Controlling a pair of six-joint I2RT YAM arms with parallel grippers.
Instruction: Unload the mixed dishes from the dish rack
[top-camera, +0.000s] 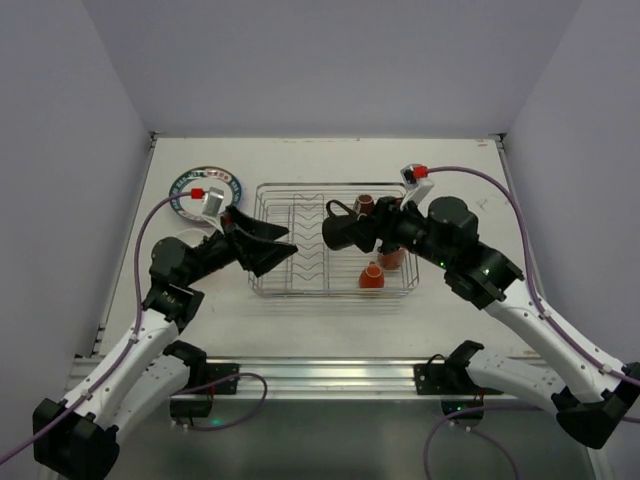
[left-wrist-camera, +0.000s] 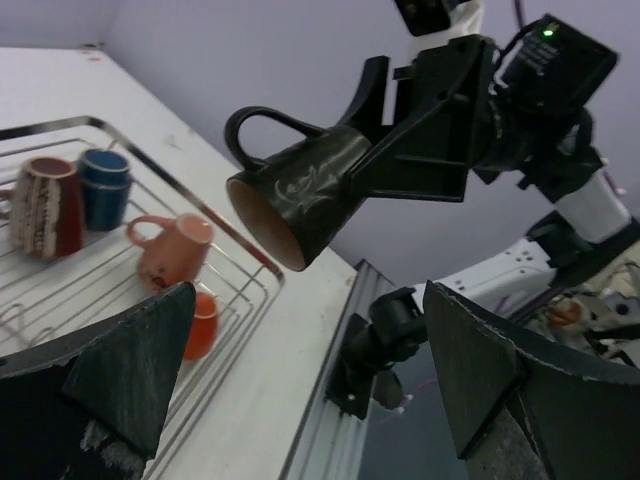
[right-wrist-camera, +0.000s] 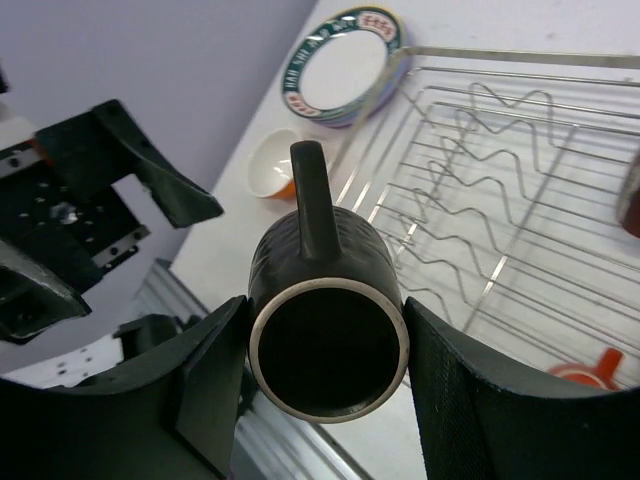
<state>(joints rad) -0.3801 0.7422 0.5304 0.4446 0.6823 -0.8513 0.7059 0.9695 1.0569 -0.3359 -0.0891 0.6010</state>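
Black mug (right-wrist-camera: 328, 340) held sideways by our right gripper (right-wrist-camera: 330, 385) above dish rack (right-wrist-camera: 520, 55); left gripper (left-wrist-camera: 305, 340) gapes wide, we judge for handover.

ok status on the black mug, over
Right gripper shut on black mug above dish rack. Left gripper open, facing it. Nothing between them.

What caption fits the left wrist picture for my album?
Right gripper holds a black mug sideways, mouth toward the open left gripper.

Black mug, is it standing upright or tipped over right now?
Tipped on its side. The right gripper holds the black mug in the air, its open mouth facing sideways toward the left gripper.
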